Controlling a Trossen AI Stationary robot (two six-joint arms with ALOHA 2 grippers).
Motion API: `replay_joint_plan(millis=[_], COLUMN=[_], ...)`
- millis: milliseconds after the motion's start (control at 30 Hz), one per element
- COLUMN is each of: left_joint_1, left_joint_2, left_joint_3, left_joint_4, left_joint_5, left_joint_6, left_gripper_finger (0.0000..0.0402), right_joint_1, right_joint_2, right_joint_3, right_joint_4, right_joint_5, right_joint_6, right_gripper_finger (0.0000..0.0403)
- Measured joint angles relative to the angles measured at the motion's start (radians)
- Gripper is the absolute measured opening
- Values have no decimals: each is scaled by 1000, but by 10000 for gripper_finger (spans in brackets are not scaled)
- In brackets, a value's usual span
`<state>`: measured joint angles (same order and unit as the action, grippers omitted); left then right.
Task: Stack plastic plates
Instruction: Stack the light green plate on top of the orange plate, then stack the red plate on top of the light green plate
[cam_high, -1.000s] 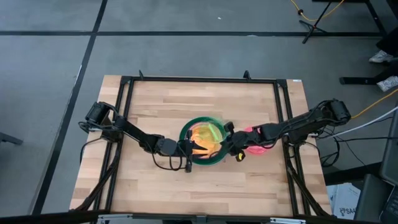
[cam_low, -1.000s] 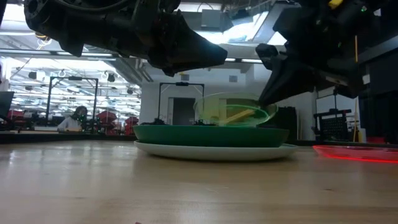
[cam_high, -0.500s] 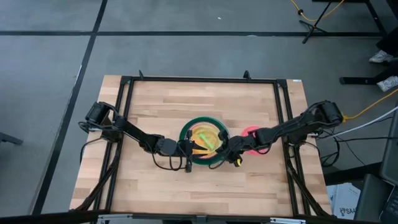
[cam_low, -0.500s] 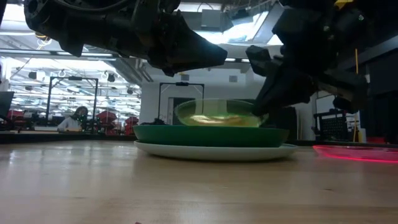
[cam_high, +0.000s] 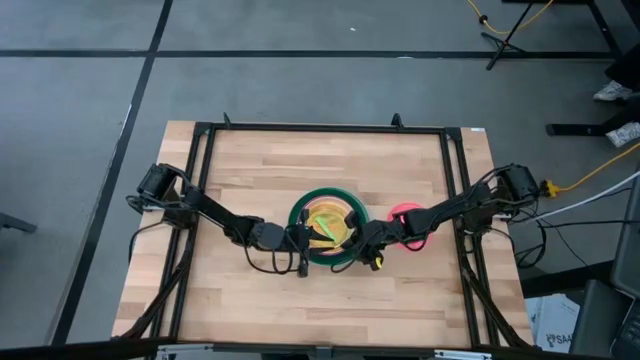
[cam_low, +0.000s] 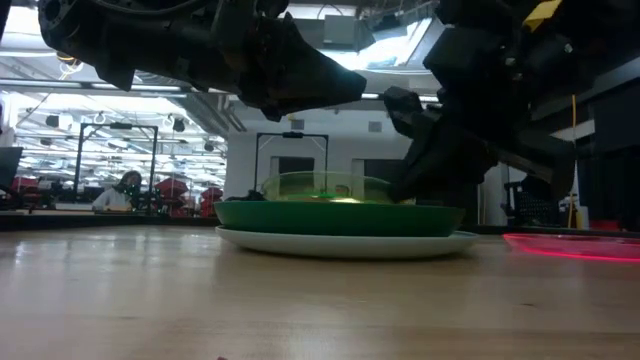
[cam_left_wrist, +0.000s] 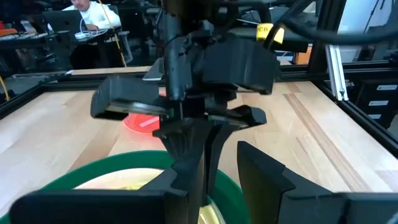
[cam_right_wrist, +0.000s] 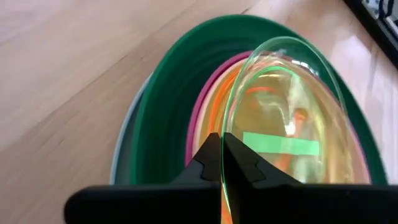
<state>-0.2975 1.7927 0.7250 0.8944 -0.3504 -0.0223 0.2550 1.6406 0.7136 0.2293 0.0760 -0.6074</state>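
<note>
A stack of plates sits mid-table. A large dark green plate (cam_high: 322, 192) (cam_low: 340, 217) lies on a light blue one (cam_low: 340, 242), with magenta (cam_right_wrist: 198, 106), pale pink and orange plates nested inside. A translucent lime green plate (cam_right_wrist: 286, 112) (cam_low: 320, 187) lies level on top; the green rim hides its underside. My right gripper (cam_high: 357, 238) (cam_right_wrist: 221, 155) is at the stack's right side, shut on the lime plate. My left gripper (cam_high: 302, 238) (cam_left_wrist: 221, 180) is open above the stack's left rim, touching nothing. A translucent red plate (cam_high: 405, 215) (cam_low: 575, 245) lies flat on the table to the stack's right. My right gripper pinches the lime green plate's rim (cam_right_wrist: 225, 127) on its right side between its two fingers. The fingers come from the table's right, slanting down. The plate sits level, low in the stack; whether it rests on the plate beneath, I cannot tell.
A black frame (cam_high: 320, 127) borders the wooden table. My right arm passes over the red plate. Bare wood lies on the far side (cam_high: 320, 160) and near side (cam_high: 320, 300) of the stack. A person sits far off in the room (cam_low: 120, 190).
My right gripper has moved toward the table's left and down, still shut on the lime green plate. The plate was tilted and raised above the stack; it has come level and sunk down into the stack.
</note>
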Motion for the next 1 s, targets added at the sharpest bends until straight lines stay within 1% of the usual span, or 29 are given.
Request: replay_joint_plan(millis=[267, 367, 467, 600, 667, 767, 833, 900, 1000], left_joint_1=[0, 0, 0, 0, 0, 0, 0, 0, 0], left_joint_2=[0, 0, 0, 0, 0, 0, 0, 0, 0], left_joint_3=[0, 0, 0, 0, 0, 0, 0, 0, 0], left_joint_4=[-2, -2, -3, -3, -3, -3, -4, -4, -4], left_joint_5=[2, 2, 4, 4, 4, 4, 4, 8, 31], left_joint_6=[0, 5, 7, 7, 7, 7, 7, 7, 6], left_gripper_finger=[90, 90, 90, 90, 90, 90, 90, 90, 90], right_joint_1=[0, 0, 0, 0, 3, 15, 15, 14, 14], right_joint_2=[15, 15, 15, 15, 7, -38, -74, -111, -171], right_joint_3=[0, 0, 0, 1, 21, 82, 129, 166, 187], right_joint_4=[7, 7, 6, 6, -42, -175, -273, -385, -502], right_joint_5=[10, 11, 11, 15, 41, 71, 58, 23, 0], right_joint_6=[9, 44, 84, 105, 109, 161, 214, 272, 335], right_gripper_finger=[1, 5, 27, 74, 97, 123, 132, 137, 138])
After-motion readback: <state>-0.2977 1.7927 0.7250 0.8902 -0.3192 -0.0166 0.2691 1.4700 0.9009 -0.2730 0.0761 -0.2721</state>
